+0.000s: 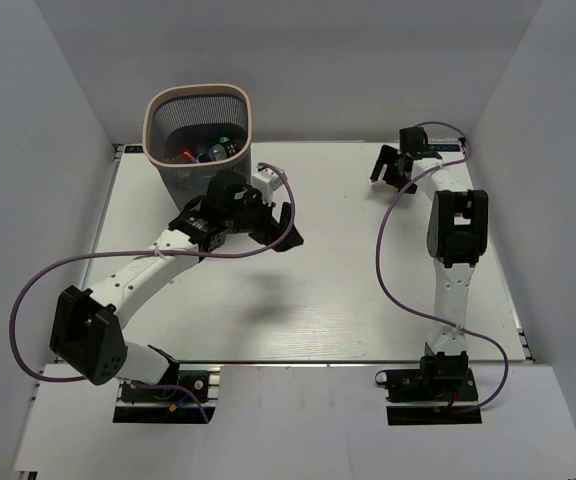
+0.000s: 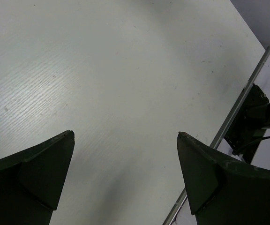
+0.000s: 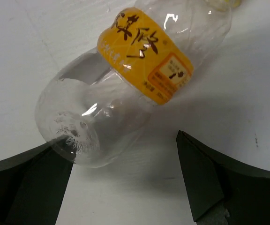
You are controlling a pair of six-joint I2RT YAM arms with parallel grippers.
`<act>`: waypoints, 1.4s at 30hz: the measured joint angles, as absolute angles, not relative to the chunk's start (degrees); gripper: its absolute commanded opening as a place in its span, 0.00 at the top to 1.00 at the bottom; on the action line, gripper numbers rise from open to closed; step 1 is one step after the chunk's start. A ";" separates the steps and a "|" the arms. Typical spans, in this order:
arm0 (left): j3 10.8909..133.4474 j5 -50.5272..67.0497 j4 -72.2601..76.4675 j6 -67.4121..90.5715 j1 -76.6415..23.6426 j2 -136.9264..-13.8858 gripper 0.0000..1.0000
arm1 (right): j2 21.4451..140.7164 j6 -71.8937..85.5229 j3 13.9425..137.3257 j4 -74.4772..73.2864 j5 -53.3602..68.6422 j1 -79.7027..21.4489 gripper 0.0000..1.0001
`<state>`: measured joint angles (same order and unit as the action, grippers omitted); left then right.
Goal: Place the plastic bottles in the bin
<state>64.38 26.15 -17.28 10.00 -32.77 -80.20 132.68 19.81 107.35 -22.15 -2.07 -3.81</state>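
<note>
Right end effector [image 3: 123, 154] spread before bottle [image 3: 125, 79], bin [image 1: 196, 90] distant

Quick headcount: one bin [image 1: 200, 89]. Down in it I count three patches of colour, one red [image 1: 182, 156], one blue-ish [image 1: 213, 153] and one green [image 1: 227, 142], so at least three bottles in there, but I can't swear to the exact number. One more, a clear bottle [image 3: 125, 79] with a yellow-orange label, is out on the single worktop [image 1: 348, 300]. Two arms, so two claws, the left claw [image 2: 125, 136] and the right claw [image 3: 124, 140], with two fingers each. Two purple cables as well, one [image 1: 28, 300] per [image 1: 380, 250] arm.
</note>
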 measured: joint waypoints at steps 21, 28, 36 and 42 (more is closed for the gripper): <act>53.95 24.67 -11.60 13.98 -35.05 -77.91 0.00 | 103.18 -0.40 88.47 -15.97 27.09 -0.73 0.10; 53.12 25.12 -8.12 15.11 -35.22 -78.67 0.00 | 115.52 12.93 113.51 -22.72 15.64 1.06 0.10; 53.12 25.26 -7.22 15.49 -35.27 -78.98 0.00 | 127.22 28.42 113.71 -29.98 9.80 1.76 0.10; 53.12 25.28 -7.22 15.53 -35.27 -78.98 0.00 | 128.25 33.15 114.41 -29.04 8.84 1.54 0.10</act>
